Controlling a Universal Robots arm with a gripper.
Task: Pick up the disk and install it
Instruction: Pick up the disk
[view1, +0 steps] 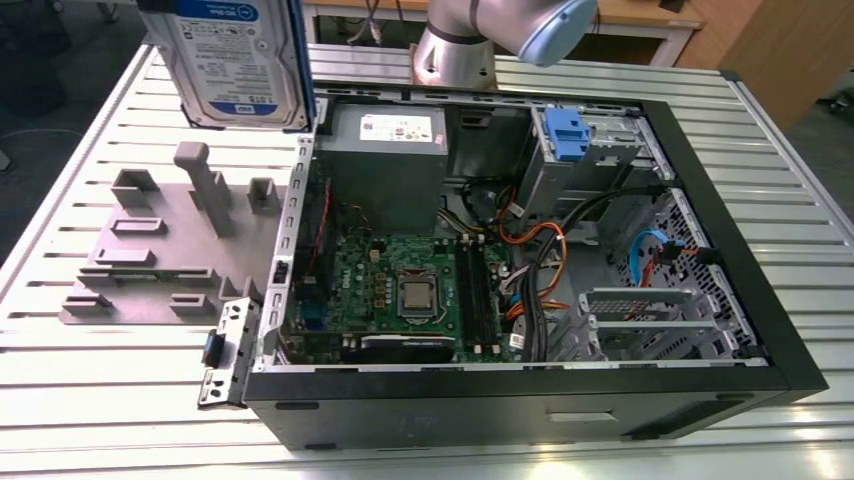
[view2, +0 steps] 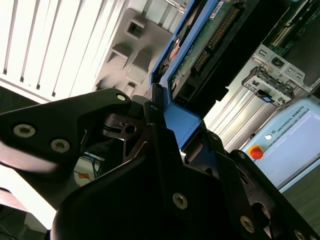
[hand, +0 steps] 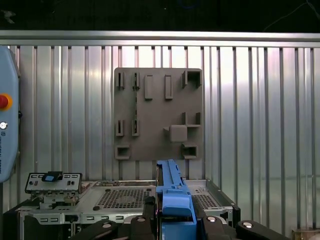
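The disk (view1: 234, 60) hangs upright in the air at the exterior view's upper left, above the slatted table, its white and blue label facing the camera and a blue bracket along its edge. In the second wrist view my gripper (view2: 180, 122) is shut on the disk (view2: 210, 45), the black fingers (view2: 155, 107) clamping the blue bracket, with the circuit-board side showing. The first wrist view has the disk (hand: 172, 195) edge-on between the gripper (hand: 175, 217) fingers. The open computer case (view1: 747, 200) lies to the exterior view's right of the disk, with a blue-latched drive bay (view1: 567, 135) at its far end.
A grey fixture plate (view1: 160, 250) with upright pegs and slots lies on the slatted metal table (view1: 80, 390) below the disk, and is seen from above as the fixture plate (hand: 157, 115). The arm's base (view1: 454, 50) stands behind the case. A control pendant (view2: 290, 145) with a red button lies nearby.
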